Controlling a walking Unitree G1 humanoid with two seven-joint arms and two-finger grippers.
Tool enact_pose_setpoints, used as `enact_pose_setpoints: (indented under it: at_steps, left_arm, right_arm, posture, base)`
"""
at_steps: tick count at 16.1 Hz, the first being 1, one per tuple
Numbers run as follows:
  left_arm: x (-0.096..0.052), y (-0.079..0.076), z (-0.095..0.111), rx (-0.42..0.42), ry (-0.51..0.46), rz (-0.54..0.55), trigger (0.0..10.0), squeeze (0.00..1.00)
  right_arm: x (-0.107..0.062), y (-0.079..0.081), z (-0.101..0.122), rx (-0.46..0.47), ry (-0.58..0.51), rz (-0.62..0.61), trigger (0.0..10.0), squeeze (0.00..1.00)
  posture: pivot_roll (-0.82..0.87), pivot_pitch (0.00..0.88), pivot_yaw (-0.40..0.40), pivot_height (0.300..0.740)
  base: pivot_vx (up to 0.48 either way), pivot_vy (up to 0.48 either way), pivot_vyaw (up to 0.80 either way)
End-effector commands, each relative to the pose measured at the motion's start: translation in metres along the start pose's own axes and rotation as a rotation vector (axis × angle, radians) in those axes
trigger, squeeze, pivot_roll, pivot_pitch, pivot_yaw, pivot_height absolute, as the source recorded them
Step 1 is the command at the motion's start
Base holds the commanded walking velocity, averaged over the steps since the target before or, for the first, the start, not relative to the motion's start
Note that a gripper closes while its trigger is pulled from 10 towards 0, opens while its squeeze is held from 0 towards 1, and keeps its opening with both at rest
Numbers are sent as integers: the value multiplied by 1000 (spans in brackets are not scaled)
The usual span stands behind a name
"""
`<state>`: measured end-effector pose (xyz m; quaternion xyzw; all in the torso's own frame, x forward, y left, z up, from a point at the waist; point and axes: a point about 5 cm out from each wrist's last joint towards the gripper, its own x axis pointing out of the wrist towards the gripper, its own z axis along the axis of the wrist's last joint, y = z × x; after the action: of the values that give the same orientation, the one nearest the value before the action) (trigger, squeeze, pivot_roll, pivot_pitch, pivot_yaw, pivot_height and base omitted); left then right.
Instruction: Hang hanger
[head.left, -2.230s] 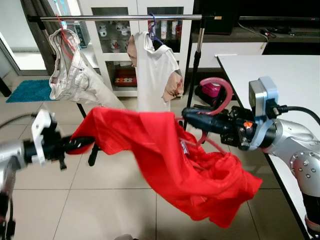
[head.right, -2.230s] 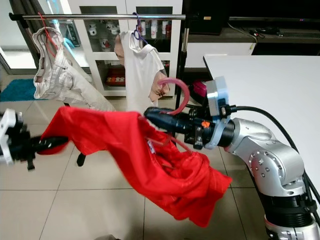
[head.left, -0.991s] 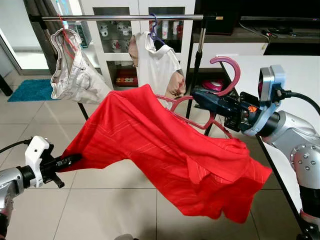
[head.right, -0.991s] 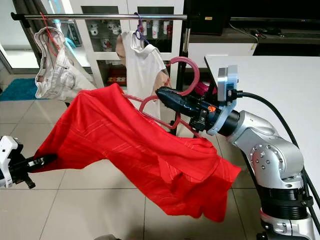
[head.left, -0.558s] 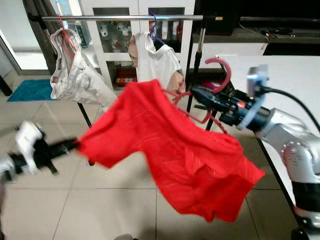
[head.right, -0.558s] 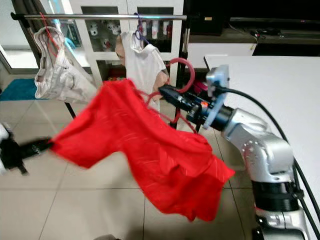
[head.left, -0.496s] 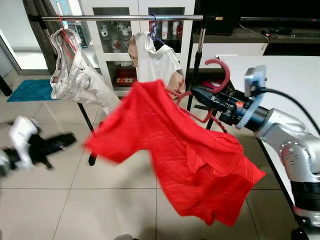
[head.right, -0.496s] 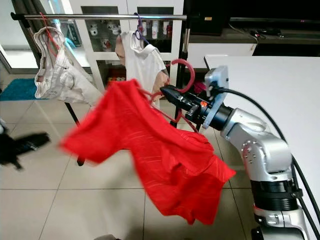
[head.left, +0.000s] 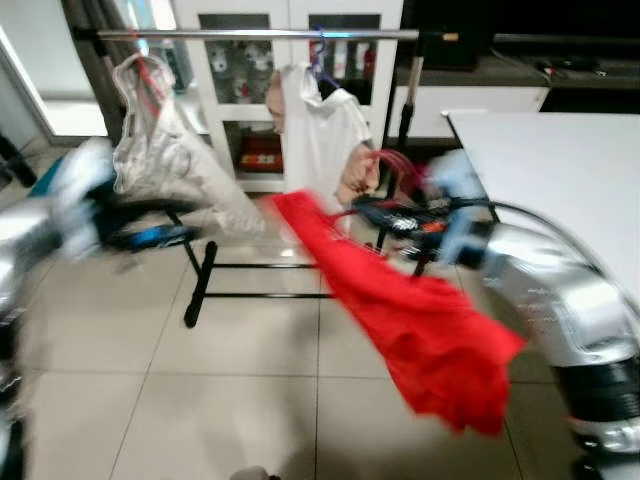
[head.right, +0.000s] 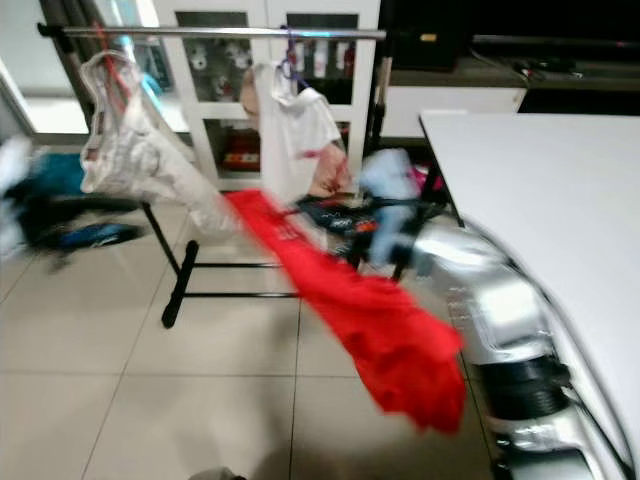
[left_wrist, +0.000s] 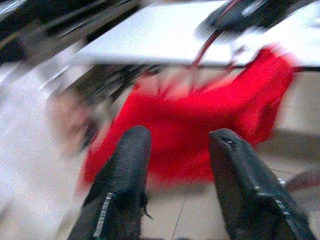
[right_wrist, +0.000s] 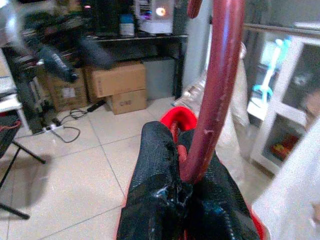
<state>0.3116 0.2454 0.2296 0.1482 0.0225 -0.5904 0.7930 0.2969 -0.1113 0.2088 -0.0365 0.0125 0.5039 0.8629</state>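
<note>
Hanger of dark pink curved plastic (right_wrist: 215, 85) sits pinched in the right claw (right_wrist: 182, 187), whose two black fingers are closed around its stem, below and in front of the silver metal clothes rail (head.left: 260, 34). A bright red shirt (head.left: 420, 320) drapes from the hanger down toward the tiled floor. The left claw (left_wrist: 175, 150) is spread apart with nothing between its fingers, close beside the left leg of the rail's stand. On the rail hang a white shirt (head.left: 325, 130) and pale grey trousers (head.left: 160, 150). A white surface (head.left: 560, 160) lies right of the rail
</note>
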Motion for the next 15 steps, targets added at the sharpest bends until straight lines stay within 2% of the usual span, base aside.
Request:
enact_pose_setpoints:
  at_steps: [1,2,4,5,6,9,11,13,14,15]
  left_arm:
    - [7,-3,-1,-7,15,-61,10000,1000]
    - [26,-1,10,19,-21,-148,10000,1000]
    - [46,1,20,46,-40,-238,10000,984]
    - [49,0,19,47,-30,-261,10000,439]
    - [53,-1,18,45,-20,-281,10000,0]
    - [67,0,7,24,30,-323,10000,0]
    - [75,1,-4,39,81,-331,10000,0]
    - [84,3,-7,65,81,-319,10000,0]
    - [95,3,-5,80,57,-315,10000,0]
    - [101,2,-4,81,49,-326,10000,0]
  right_arm:
    - [-2,-1,10,-58,-18,-6,0,0]
    - [2,4,13,-80,-17,20,0,0]
    - [5,10,15,-100,-17,57,0,0]
    - [5,11,15,-103,-18,66,0,0]
    - [5,12,15,-107,-18,72,0,0]
    - [8,19,18,-120,-32,127,0,0]
    - [9,24,20,-128,-40,164,0,0]
    - [11,28,21,-131,-44,184,0,0]
    - [12,32,20,-131,-40,208,0,0]
    - [13,34,19,-131,-37,220,0,0]
  posture:
    - [-118,0,79,740]
    - [-118,0,80,740]
    - [-120,0,83,740]
    - [-124,0,87,740]
    - [-123,0,86,740]
    - [-127,0,88,740]
    - [-127,0,88,740]
    - [-129,0,88,740]
    - [-136,0,90,740]
    - [-140,0,92,740]
  base:
    - [0,0,0]
    - [0,0,0]
    - [0,0,0]
    - [0,0,0]
    - [0,0,0]
    - [0,0,0]
    - [0,0,0]
    - [0,0,0]
    - [0,0,0]
    - [0,0,0]
